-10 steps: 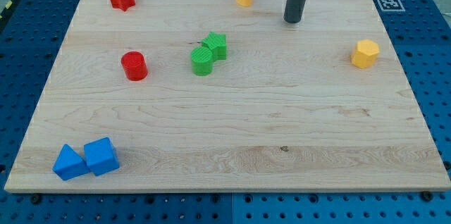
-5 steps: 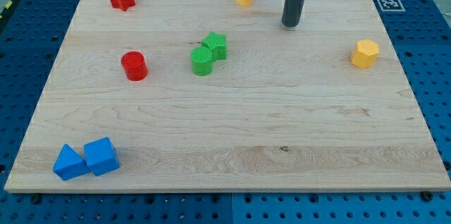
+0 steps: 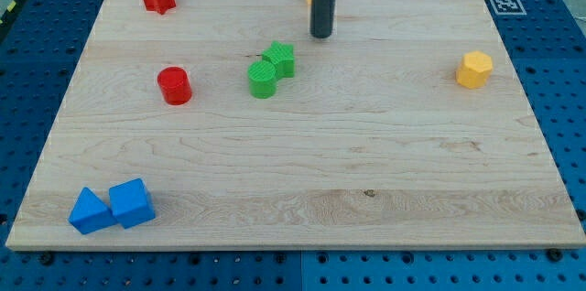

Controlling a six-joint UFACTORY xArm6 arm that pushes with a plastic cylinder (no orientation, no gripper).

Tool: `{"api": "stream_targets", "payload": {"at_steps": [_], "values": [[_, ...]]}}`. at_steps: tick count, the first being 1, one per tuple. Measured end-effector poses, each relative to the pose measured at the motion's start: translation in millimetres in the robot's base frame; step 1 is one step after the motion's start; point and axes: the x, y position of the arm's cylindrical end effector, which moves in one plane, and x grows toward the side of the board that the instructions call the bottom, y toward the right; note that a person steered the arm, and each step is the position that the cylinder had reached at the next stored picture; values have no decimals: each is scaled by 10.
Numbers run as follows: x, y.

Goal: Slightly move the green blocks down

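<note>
A: Green pair?
B: Green cylinder (image 3: 262, 80), ribbed top, touching green star (image 3: 280, 59) at its 1 o'clock; both upper centre of wooden board (image 3: 302, 172).
A: Tip?
B: My tip (image 3: 320, 35) sits near, 1 o'clock of the star, not touching. Bare rod, no claw.
A: Surroundings?
B: Blue pegboard table (image 3: 568, 99) around.

My tip (image 3: 321, 35) sits just above-right of the touching green star (image 3: 280, 58) and green cylinder (image 3: 262, 80).
</note>
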Motion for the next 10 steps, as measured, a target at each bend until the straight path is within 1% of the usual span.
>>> {"api": "stream_targets", "payload": {"at_steps": [1,2,5,7,8,10], "values": [[237,-1],[436,-121],[381,-725],[215,-897],[679,-688],[650,-688]]}}
